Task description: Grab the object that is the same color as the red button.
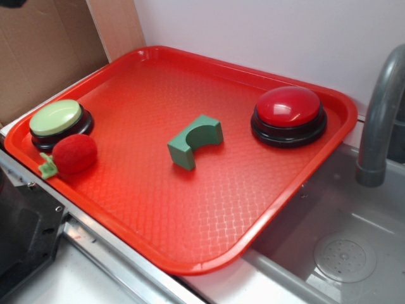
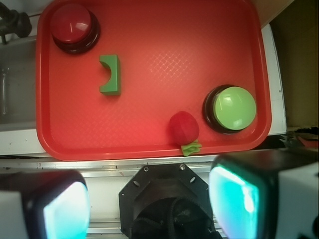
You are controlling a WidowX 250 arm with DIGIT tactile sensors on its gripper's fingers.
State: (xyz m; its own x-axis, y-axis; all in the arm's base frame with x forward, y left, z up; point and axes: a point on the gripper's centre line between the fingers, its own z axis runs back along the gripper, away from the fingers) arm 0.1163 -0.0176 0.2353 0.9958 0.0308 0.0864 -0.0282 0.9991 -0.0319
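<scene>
Exterior view showed the red ball (image 1: pixel 74 154) lying on the tray (image 1: pixel 190 209) at its near left corner, close to the rim. Its fuzzy round body rested just beside the green button (image 1: pixel 58 120), which sat right behind it, the two nearly touching or touching; the picture did not settle which. A pale green leaf (image 1: pixel 47 167) stuck out from the ball's near left side, toward the tray's edge. The green arch block (image 1: pixel 195 140) lay near the tray's middle, well apart from the ball, with its curved cutout turned to the near right side. The red button (image 1: pixel 288 114) stood at the far right of the tray, on a round black base, well apart from everything else. To the right of the tray sat a grey sink (image 1: pixel 342 253) with a grey faucet (image 1: pixel 380 120) rising over it, and cardboard (image 1: pixel 44 50) stood behind the tray's far left corner.

In the wrist view, the hand (image 2: pixel 149 204) hung above the tabletop strip beside the tray, outside the rim, with the ball (image 2: pixel 184 127) just across the rim from it. Its two fingers (image 2: pixel 234 199) stood spread wide apart, holding nothing. The ball lay between the line of those fingers, nearer the right one.
</scene>
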